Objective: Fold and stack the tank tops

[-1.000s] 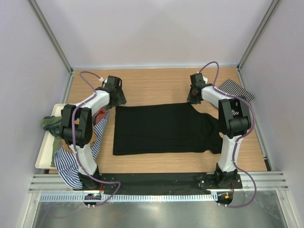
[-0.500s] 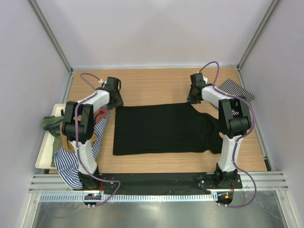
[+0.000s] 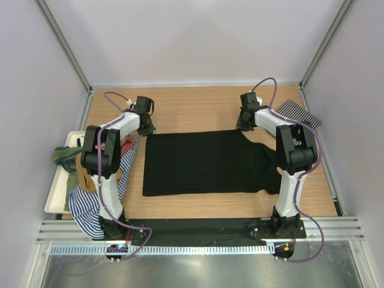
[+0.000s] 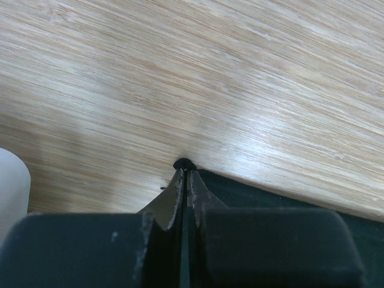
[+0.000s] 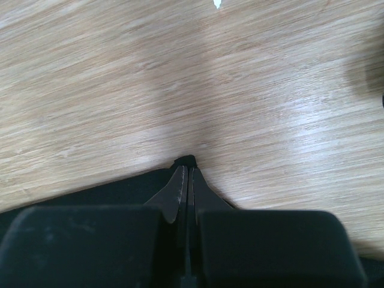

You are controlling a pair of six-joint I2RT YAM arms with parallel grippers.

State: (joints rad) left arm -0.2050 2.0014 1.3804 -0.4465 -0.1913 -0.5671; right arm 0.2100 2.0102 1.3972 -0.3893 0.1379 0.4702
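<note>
Pinching far corners of black top point(image 3: 204, 162), flat mid-table, with left gripper point(image 4: 185, 171) and right gripper point(image 5: 188, 168), both clamped. No fold yet. Striped top point(image 3: 298, 114) apparently done, far right. Pile point(image 3: 90, 198) at left tray point(image 3: 55, 201) remaining.

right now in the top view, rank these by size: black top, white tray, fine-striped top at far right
1. black top: spread flat, by far the largest
2. tray: partly covered, so its full size is unsure
3. fine-striped top: folded and partly hidden, smallest
</note>
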